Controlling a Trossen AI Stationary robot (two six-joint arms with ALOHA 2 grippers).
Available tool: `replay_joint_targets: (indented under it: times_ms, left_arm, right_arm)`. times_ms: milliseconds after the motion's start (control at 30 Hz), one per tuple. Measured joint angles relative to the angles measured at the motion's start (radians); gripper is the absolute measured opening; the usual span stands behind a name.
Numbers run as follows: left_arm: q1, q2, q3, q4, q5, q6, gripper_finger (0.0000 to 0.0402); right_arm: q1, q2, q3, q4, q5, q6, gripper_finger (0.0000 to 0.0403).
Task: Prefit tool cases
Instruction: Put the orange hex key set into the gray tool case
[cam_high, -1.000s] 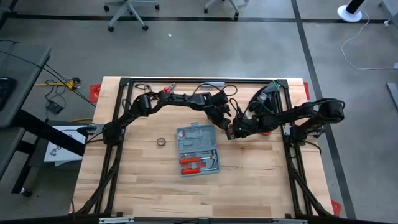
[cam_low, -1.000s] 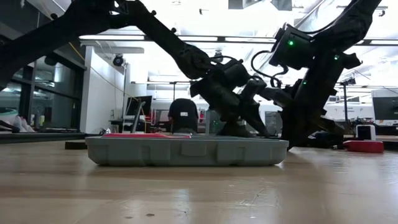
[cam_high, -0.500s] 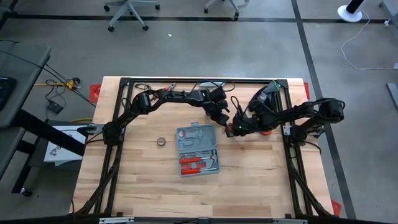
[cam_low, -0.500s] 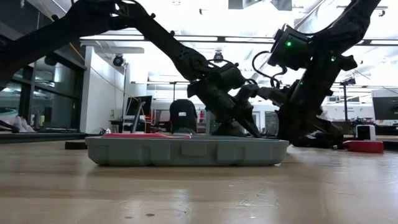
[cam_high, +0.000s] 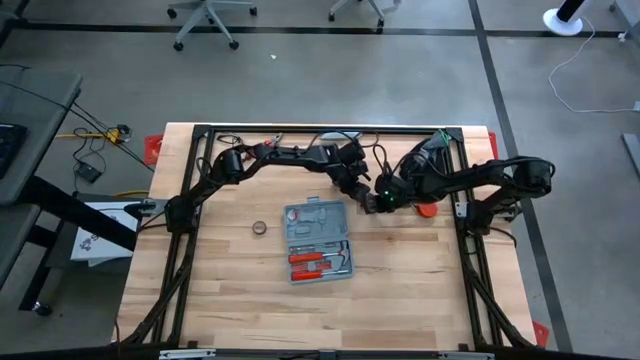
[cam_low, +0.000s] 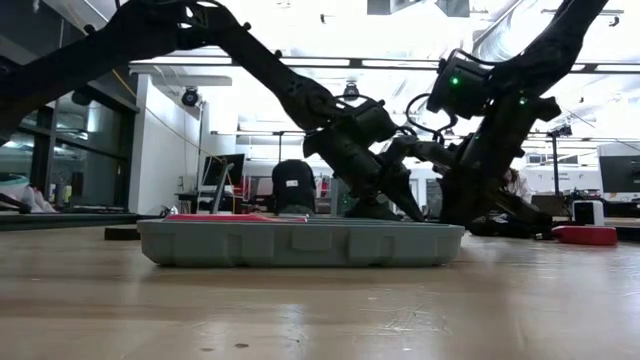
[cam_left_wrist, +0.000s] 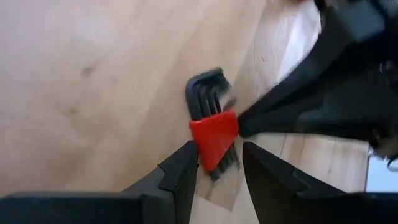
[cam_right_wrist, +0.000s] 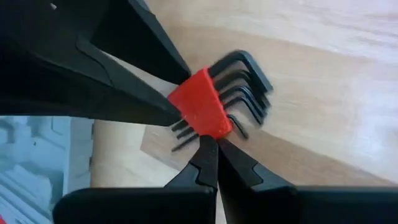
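Note:
The grey-blue tool case lies open and flat on the wooden table, with red-handled tools in its moulded slots. Just beyond its far right corner, both grippers meet at a set of black hex keys in a red holder. My left gripper has its fingers on either side of the holder. My right gripper is shut, with its tip at the holder. In the high view the arms hide the hex keys. My left gripper is part open, with the red holder between its two fingers, which lie across the bundle of keys and slant down from the table's far left. The bent key ends stick out past the fingertips. A shadow beneath suggests it is just off the table. My right gripper touches the holder's edge with the tip of its shut fingers, on the side away from my left gripper. It slants down from the table's right.
A small tape ring lies left of the case. A red round object sits under my right arm. A small tool lies at the far edge. Bare wood stretches across the near half of the table.
My right gripper has shifted a little toward the table's far edge, staying shut beside the hex key set. My left gripper has moved down, still part open, and the case has not moved.

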Motion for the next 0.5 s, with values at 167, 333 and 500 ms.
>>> replay_joint_targets:
  times_ms: [167, 333, 500]
  left_arm:
    - [0.0, 0.0, -0.001, 0.02, 0.039, 0.0, 0.0122]
    - [0.004, 0.0, -0.001, 0.023, 0.062, -0.011, 0.0122]
    - [0.015, 0.0, -0.001, 0.023, 0.12, 0.004, 0.0122]
  right_arm:
    - [-0.029, 0.0, 0.0, 0.002, -0.025, -0.044, 0.0]
    - [-0.041, 0.0, 0.0, 0.011, -0.034, -0.06, 0.0]
    - [-0.044, 0.0, 0.0, 0.054, -0.037, -0.067, 0.0]
